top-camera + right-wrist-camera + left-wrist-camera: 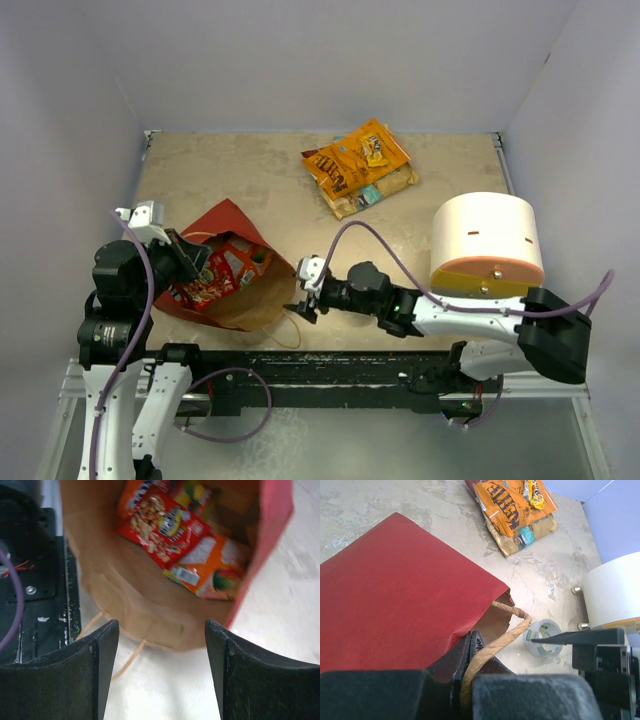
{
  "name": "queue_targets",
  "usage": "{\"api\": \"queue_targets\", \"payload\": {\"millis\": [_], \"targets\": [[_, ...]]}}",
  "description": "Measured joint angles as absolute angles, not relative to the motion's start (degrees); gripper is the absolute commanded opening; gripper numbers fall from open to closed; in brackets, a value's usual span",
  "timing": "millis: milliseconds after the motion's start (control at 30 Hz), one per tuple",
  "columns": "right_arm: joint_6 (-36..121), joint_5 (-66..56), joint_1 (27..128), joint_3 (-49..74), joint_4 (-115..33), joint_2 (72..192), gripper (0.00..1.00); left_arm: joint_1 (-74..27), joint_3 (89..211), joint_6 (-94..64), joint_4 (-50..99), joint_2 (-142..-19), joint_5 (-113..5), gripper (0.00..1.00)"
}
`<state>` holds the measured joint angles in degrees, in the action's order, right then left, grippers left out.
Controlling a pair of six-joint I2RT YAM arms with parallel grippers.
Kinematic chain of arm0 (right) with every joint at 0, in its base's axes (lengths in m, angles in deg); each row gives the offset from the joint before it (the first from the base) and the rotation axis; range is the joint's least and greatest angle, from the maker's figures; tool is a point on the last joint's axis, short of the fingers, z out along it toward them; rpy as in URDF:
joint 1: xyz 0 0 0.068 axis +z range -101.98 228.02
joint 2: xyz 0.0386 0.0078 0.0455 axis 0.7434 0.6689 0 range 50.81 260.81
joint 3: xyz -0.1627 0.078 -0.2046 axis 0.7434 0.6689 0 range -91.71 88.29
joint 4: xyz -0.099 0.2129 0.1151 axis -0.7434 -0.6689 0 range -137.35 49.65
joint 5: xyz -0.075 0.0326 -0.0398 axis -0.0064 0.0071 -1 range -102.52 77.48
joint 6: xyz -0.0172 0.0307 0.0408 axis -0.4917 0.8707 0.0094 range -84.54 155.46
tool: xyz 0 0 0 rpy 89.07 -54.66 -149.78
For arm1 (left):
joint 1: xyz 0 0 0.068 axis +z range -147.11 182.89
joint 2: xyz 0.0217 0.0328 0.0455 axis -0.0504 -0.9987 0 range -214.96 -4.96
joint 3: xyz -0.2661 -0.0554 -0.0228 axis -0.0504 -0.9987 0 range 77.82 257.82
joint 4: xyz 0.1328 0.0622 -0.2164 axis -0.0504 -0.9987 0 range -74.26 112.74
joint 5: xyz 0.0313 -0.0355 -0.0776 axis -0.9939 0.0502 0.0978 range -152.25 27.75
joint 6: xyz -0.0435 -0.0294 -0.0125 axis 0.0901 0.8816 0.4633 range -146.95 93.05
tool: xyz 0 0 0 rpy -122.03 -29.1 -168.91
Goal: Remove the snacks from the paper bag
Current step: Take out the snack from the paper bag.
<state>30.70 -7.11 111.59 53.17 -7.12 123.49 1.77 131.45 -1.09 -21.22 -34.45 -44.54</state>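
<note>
The right gripper (pixel 161 630) stands with its jaws wide and nothing between them, aimed at the mouth of the red paper carrier bag (pixel 225 225). The bag lies on its side at about 8 o'clock on the mottled beige table (pixel 250 170). The left gripper (pixel 469 652) is pinched tight on the bag's upper rim beside the twisted paper loop handle (pixel 507 635), propping the mouth up. An orange-brown foil packet (pixel 350 160) and a golden-tan foil packet (pixel 388 186) lie out at 1 o'clock. The red-yellow packets (pixel 162 527) sit inside on the kraft lining. The step in hand looks like the reach for the next snack. The right arm would need to push in toward 9 o'clock, low, and close on the nearest orange packet (pixel 215 567) without snagging the rim.
</note>
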Motion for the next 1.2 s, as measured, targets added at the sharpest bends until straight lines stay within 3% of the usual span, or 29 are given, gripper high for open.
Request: {"api": "queue_targets", "payload": {"millis": [433, 533, 600, 967, 1200], "targets": [[26.25, -1.89, 116.92, 43.36, 15.92, 148.80, 0.54, 1.74, 134.16, -0.89, -28.98, -35.37, -44.34, 0.00], [26.95, -4.38, 119.24, 40.67, 19.66, 155.34, 0.39, 1.74, 134.62, -1.13, -31.84, -35.52, -44.38, 0.00], [27.30, -6.81, 120.44, 38.38, 20.86, 158.88, 0.36, 1.74, 134.57, -1.22, -33.39, -35.46, -44.43, 0.00], [24.32, -20.75, 121.40, 27.73, 24.51, 168.76, 0.35, 1.74, 134.29, -1.68, -34.09, -34.89, -43.64, 0.00], [13.44, -17.91, 121.38, 26.14, 25.45, 173.24, 0.45, 1.74, 134.29, -1.63, -33.70, -34.95, -42.00, 0.00]]}}
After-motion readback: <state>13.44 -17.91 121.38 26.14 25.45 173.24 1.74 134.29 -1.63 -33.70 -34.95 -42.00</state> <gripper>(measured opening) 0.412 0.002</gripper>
